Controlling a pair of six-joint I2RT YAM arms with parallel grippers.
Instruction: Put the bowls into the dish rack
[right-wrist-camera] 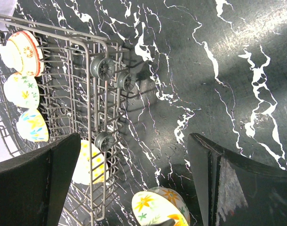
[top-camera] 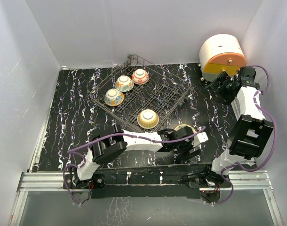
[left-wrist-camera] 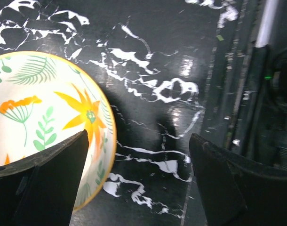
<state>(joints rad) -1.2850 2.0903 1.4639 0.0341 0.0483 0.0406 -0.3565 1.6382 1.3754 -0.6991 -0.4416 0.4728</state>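
Observation:
The dish rack (top-camera: 167, 96) holds four bowls: red (top-camera: 140, 76), cream-green (top-camera: 124, 83), blue-orange (top-camera: 114, 97) and yellow-white (top-camera: 147, 118). The orange-green bowl (top-camera: 183, 128) sits on the table in front of the rack. My left gripper (top-camera: 185, 141) is open right over it. In the left wrist view (left-wrist-camera: 139, 183) the left finger (left-wrist-camera: 44, 183) lies over the bowl's inside (left-wrist-camera: 35, 117) and the right finger is outside the rim. My right gripper (top-camera: 218, 84) is open and empty at the far right (right-wrist-camera: 134, 188), looking at the rack (right-wrist-camera: 94, 94) and the loose bowl (right-wrist-camera: 160, 207).
A round white, orange and yellow drawer unit (top-camera: 222, 56) stands at the back right, just behind my right gripper. White walls close in the black marbled table (top-camera: 68, 117). The arm bases and a metal rail (top-camera: 134, 179) run along the near edge.

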